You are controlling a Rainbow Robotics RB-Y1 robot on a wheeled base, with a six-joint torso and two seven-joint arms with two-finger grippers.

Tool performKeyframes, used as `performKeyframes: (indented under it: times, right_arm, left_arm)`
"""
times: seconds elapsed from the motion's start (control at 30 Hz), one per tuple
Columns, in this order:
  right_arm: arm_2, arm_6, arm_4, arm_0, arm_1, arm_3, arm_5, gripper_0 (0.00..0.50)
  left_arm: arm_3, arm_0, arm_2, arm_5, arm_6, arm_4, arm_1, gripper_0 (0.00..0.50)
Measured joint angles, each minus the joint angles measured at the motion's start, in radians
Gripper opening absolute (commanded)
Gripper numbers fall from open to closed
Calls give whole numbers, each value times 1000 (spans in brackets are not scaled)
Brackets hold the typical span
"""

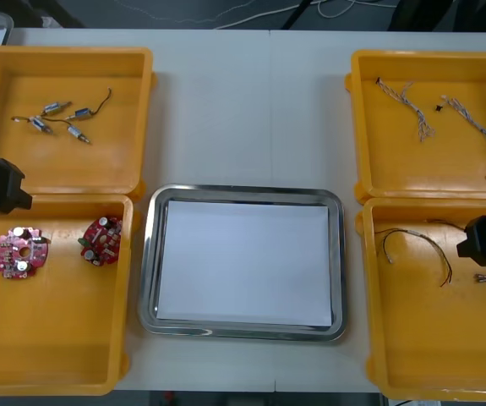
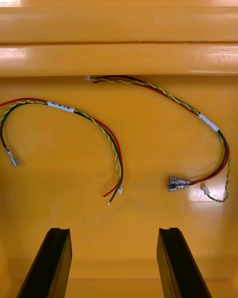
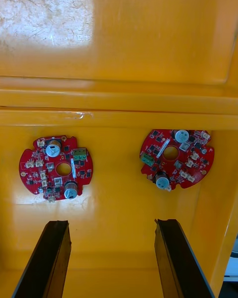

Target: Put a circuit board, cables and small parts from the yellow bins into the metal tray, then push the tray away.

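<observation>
While the shiny metal tray (image 1: 241,193) is seen on the table (image 1: 251,110) in the front view, two circuit boards (image 1: 20,252) are found at its 9 o'clock. At the right wrist, limp, light cables (image 2: 60,107) are faced by released right jaws. At the left wrist, the stiff, fragile circuit boards (image 3: 56,168) are faced by released left jaws; edge holds are judged safest.

Nothing written can be read with certainty. A white sleeve (image 2: 60,107) on the red, yellow and black cable (image 2: 99,126) carries small dark print, too fine to make out; the sleeve on the second cable (image 2: 163,93) looks blank. The circuit board (image 3: 186,161) beside the yellow bin's side wall (image 3: 220,213) and the other circuit board (image 3: 49,166) each bear a narrow white strip and tiny markings, all illegible.
</observation>
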Motion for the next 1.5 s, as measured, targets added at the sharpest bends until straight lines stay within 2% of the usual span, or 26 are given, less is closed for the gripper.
performKeyframes:
  times: [0.13, 0.33, 0.5, 0.63, 0.73, 0.9, 1.2, 1.5]
  right_arm:
    - [29, 58, 3, 0, 0, 28, -52, 500]
    - [96, 83, 67, 0, 0, 68, -135, 500]
    - [117, 92, 70, 0, 0, 107, -168, 500]
    - [120, 211, 69, 0, 0, 143, -200, 500]
    - [120, 226, 68, 0, 0, 153, -210, 500]
    - [120, 226, 63, 6, 0, 153, -244, 500]
    - [120, 227, 52, 56, 2, 153, -324, 500]
    - [120, 228, 61, 96, 16, 153, -343, 500]
  left_arm:
    - [0, 45, 36, -42, 0, 2, 0, 500]
    - [-2, 127, 87, -99, 0, -1, 0, 500]
    - [-16, 188, 92, -124, 0, -81, 0, 500]
    - [-16, 232, 92, -142, 0, -129, 0, 500]
    - [-9, 254, 92, -146, 0, -139, 0, 500]
    - [16, 261, 92, -155, 0, -158, -8, 500]
    - [20, 262, 44, -223, 0, -278, -66, 500]
    - [21, 262, 6, -241, 0, -301, -133, 500]
